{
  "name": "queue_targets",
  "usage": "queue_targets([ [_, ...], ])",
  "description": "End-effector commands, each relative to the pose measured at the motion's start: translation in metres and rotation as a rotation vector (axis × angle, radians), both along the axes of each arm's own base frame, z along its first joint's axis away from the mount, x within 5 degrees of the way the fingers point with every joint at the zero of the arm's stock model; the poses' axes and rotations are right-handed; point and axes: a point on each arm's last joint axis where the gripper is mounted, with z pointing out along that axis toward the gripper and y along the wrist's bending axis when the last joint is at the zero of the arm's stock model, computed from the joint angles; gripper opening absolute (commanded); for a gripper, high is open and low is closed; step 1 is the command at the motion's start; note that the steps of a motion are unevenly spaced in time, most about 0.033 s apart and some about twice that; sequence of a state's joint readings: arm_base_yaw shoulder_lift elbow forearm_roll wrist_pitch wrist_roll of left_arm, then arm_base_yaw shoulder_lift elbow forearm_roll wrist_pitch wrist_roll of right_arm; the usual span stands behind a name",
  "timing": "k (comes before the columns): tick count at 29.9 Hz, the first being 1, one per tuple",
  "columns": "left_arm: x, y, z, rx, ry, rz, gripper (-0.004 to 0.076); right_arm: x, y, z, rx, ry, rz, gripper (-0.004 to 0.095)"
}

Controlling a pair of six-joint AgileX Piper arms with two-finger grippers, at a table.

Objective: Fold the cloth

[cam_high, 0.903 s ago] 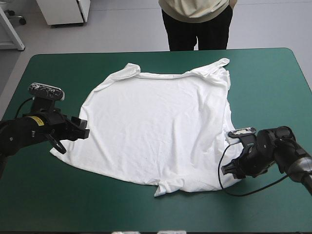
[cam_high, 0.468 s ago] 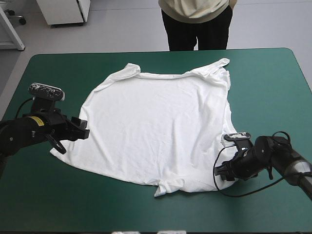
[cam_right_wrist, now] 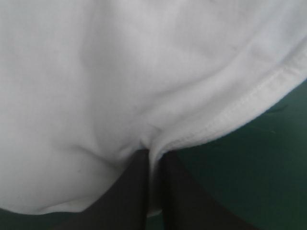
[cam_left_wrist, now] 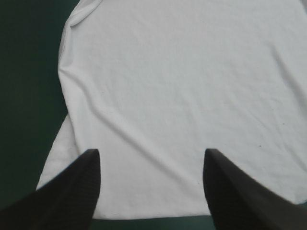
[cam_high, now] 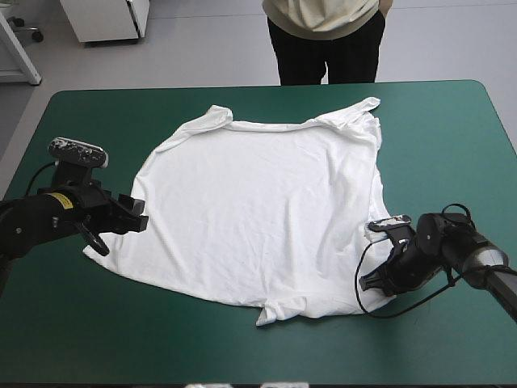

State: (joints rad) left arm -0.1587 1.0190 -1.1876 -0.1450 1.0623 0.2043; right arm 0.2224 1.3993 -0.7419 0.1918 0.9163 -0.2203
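The white T-shirt [cam_high: 258, 202] lies spread flat on the teal-green surface [cam_high: 452, 129] and fills the middle of the high view. Its nearest part is a small bunched fold [cam_high: 279, 309] in the near edge, at the lower centre of the frame.

Just to the right of the fold, in the lower right, the right gripper [cam_high: 373, 283] is at the T-shirt's near right corner. The right wrist view shows its black fingers [cam_right_wrist: 134, 191] clenched on the cloth. The stitched hem [cam_right_wrist: 240, 108] puckers where it runs in between their tips, and bare teal-green cover shows beside them.

At the middle left of the high view, the left gripper [cam_high: 121, 222] sits at the T-shirt's left edge, released. In the left wrist view its fingers [cam_left_wrist: 72, 191] stand well apart, with the shirt's edge lying between them and smooth white cloth stretching ahead.

Farthest off, in the upper middle of the frame, the neckline [cam_high: 271, 124] runs between the left sleeve [cam_high: 214, 113] and the more rumpled right sleeve [cam_high: 362, 111].
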Motion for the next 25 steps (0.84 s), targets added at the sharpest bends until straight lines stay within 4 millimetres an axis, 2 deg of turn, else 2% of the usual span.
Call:
queue_targets([
  [1,-0.002,0.001,0.014,-0.016,-0.093,0.006,0.0448,0.008,0.006,-0.004,0.061,-0.098,-0.063,-0.0001],
  [4,-0.003,0.001,0.014,-0.010,-0.085,0.006,0.0448,0.019,-0.002,0.014,-0.013,-0.218,-0.110,-0.0002],
  [8,-0.003,0.001,0.014,-0.009,-0.081,0.005,0.0448,0.034,-0.020,0.037,-0.196,-0.327,-0.126,-0.0018],
  [14,-0.004,0.001,0.027,-0.020,-0.125,0.006,0.0448,0.058,-0.063,0.070,-0.295,-0.449,-0.260,-0.0017],
  [17,-0.007,0.002,0.039,-0.011,-0.160,0.007,0.0448,0.068,-0.093,0.074,-0.322,-0.444,-0.356,-0.0017],
  [20,-0.009,0.003,0.050,-0.016,-0.195,0.008,0.0448,0.076,-0.126,0.069,-0.346,-0.416,-0.464,-0.0017],
  [25,-0.013,0.003,0.058,-0.019,-0.208,0.005,0.0448,0.093,-0.174,0.065,-0.366,-0.417,-0.605,-0.0017],
])
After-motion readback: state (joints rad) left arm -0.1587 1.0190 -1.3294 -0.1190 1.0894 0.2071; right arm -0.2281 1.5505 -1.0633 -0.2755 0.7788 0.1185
